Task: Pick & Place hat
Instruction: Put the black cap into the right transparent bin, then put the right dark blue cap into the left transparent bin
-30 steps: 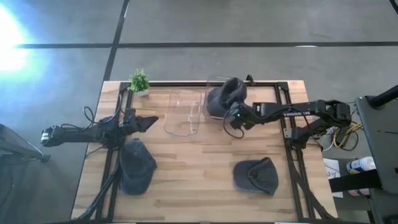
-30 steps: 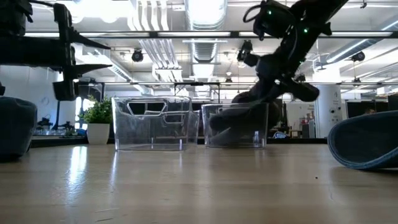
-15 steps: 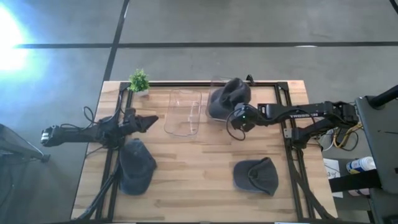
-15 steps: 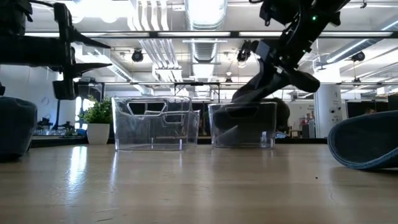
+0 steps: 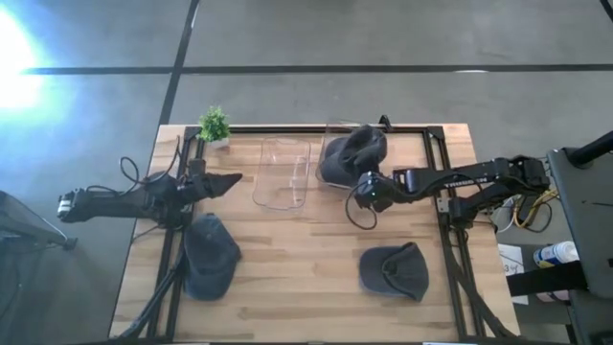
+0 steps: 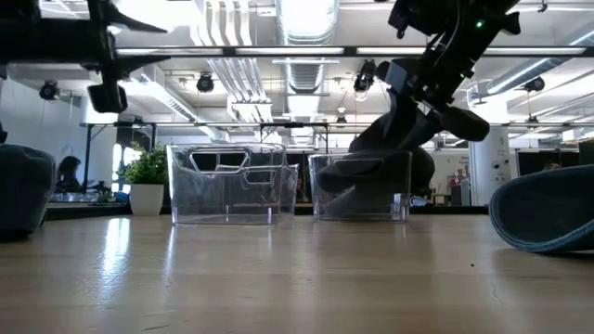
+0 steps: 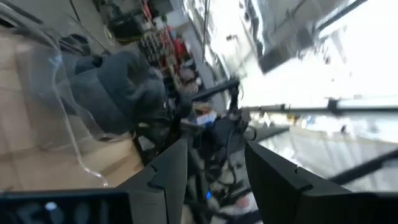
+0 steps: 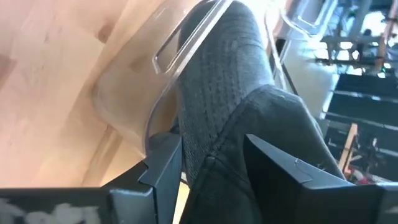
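Note:
A dark grey hat (image 5: 352,151) lies crumpled in the right clear bin (image 5: 330,129), with its upper part sticking out over the rim (image 6: 394,130). My right gripper (image 5: 364,182) is just off the bin's near right side, above the rim, opening to let go of this hat (image 8: 236,74). My left gripper (image 5: 235,179) is open and empty in the air at the table's left, beside the empty clear bin (image 5: 285,172). Two more dark hats lie on the table, one at near left (image 5: 209,254) and one at near right (image 5: 395,270). My right gripper is letting go of a bunched fold of the hat's cloth (image 8: 214,134) between its two fingers (image 8: 165,162), several layers thick. The fingers slant down at it from the table's right. The hat's upper part rises out over the rim, and its lower part (image 6: 362,190) rests inside the bin.
A small potted plant (image 5: 215,125) stands at the far left corner. The two clear bins stand side by side at the far middle. Black frame rails (image 5: 442,206) run along the table's left and right sides. Bare wood (image 5: 297,259) lies between the two loose hats.
My right gripper has drawn back a little toward the table's near right while letting go of the hat in the right bin. The hat has settled deeper in the bin, and the bin has slid slightly to the right. My left gripper has gone up.

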Robot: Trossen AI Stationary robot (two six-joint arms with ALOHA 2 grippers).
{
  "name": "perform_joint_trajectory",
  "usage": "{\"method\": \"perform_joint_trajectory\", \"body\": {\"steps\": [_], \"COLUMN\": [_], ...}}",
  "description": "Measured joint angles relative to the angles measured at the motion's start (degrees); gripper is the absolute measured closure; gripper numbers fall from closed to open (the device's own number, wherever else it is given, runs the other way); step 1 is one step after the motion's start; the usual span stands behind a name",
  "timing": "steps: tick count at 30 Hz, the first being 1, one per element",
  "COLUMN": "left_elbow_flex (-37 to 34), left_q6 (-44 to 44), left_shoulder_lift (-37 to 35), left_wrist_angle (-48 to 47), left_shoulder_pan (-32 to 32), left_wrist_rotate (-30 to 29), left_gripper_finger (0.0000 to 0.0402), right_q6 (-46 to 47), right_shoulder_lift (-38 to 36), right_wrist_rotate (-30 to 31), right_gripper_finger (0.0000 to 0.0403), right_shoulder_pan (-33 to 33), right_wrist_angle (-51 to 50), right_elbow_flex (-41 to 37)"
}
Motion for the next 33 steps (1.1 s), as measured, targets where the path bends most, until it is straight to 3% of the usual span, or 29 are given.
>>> {"method": "perform_joint_trajectory", "body": {"steps": [5,10,14,18,22,26,30,33], "left_elbow_flex": [5.25,13.67,20.46,26.0,29.73,30.91,30.58,30.47], "left_q6": [5.48,8.81,14.09,19.11,23.17,24.63,25.11,25.83], "left_shoulder_lift": [7.94,14.2,17.89,20.91,23.63,25.86,27.46,28.89], "left_wrist_angle": [-4.29,-22.58,-35.59,-36.85,-36.74,-36.63,-35.97,-36.24], "left_shoulder_pan": [-0.7,-0.71,-0.71,-1.01,-1.41,-1.41,-1.41,-1.47], "left_wrist_rotate": [5.75,15.35,16.39,16.37,16.56,17.65,18.46,19.98], "left_gripper_finger": [0.0257,0.0271,0.0277,0.0278,0.0278,0.0278,0.0278,0.0278], "right_q6": [4.85,12.22,18.87,29.87,49.08,62.06,67.25,69.1], "right_shoulder_lift": [-0.57,-1.71,-2.21,-1.83,-0.6,-0.74,-0.61,-0.04], "right_wrist_rotate": [2.56,6.36,6.47,5.54,-8.64,-24.14,-32.18,-34.12], "right_gripper_finger": [0.0238,0.0238,0.0238,0.0239,0.0239,0.0239,0.0239,0.0239], "right_shoulder_pan": [2.9,6.71,7.26,8.01,8.77,9.82,12.09,14.32], "right_wrist_angle": [0.02,-0.8,-1.58,-8.04,-22.3,-26.31,-27.21,-26.95], "right_elbow_flex": [0.0,2.0,5.0,9.58,13.19,11.39,7.83,5.99]}}
